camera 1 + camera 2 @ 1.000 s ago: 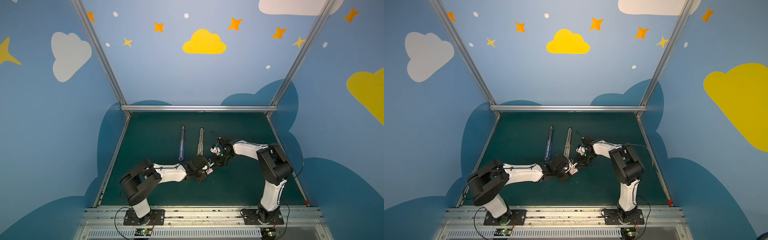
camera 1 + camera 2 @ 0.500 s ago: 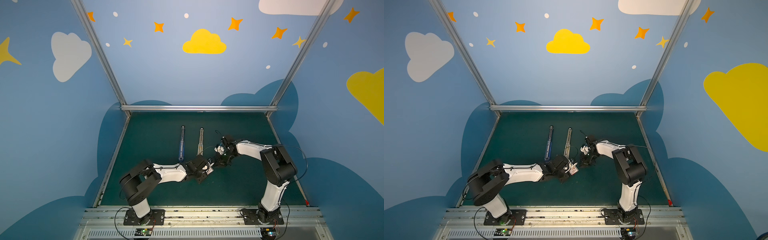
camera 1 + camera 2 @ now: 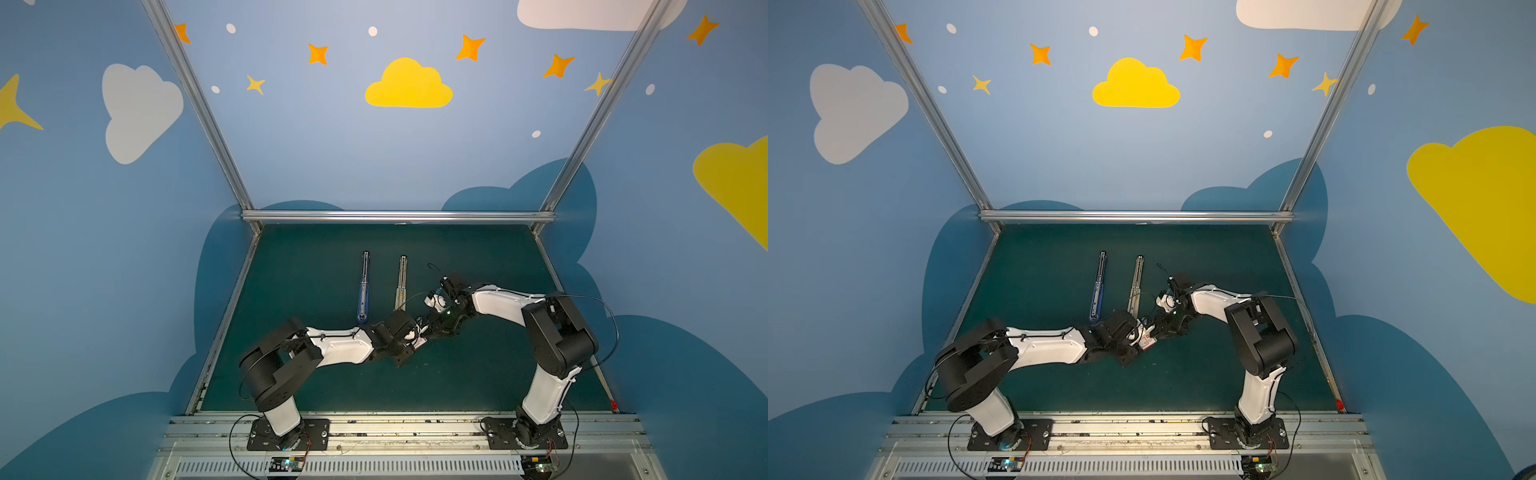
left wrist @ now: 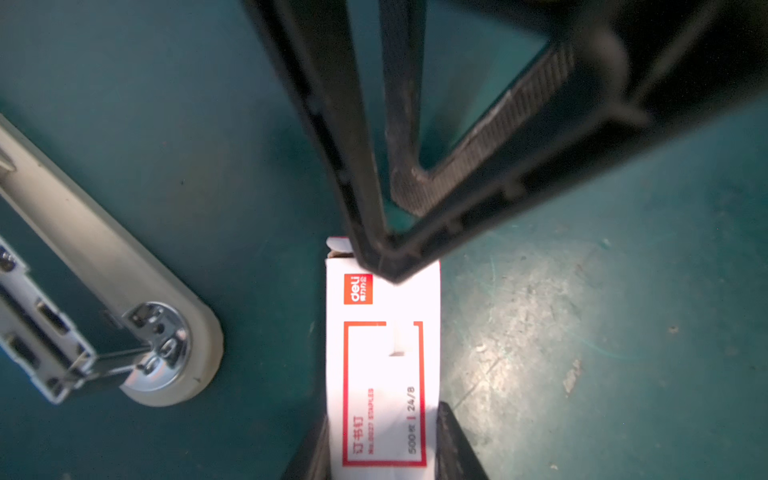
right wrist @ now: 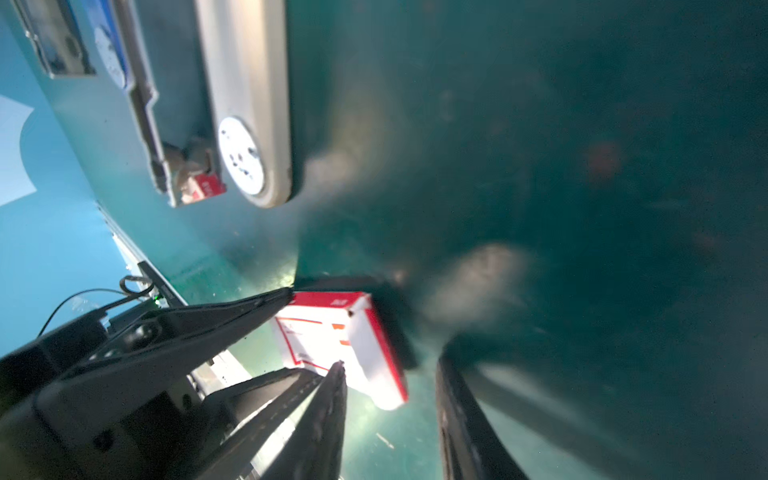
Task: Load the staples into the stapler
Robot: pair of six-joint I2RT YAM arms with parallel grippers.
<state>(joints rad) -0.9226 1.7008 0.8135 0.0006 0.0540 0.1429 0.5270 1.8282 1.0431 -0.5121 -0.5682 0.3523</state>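
Cardboard staple box (image 4: 382, 374) sits clamped in my left claw (image 4: 382, 440), held steady so my right claw (image 5: 388, 365), jaws parted, can work its end. Staples lie hidden inside, near the opened grey stapler (image 4: 124, 291).

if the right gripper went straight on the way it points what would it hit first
The staple box held by the left gripper; the open right gripper seems almost on it, though depth is unclear.

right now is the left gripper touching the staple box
Touching. The left wrist view shows the staple box sitting between the two fingers of the left gripper, with its long sides pressed flush against both and no gap on either side.
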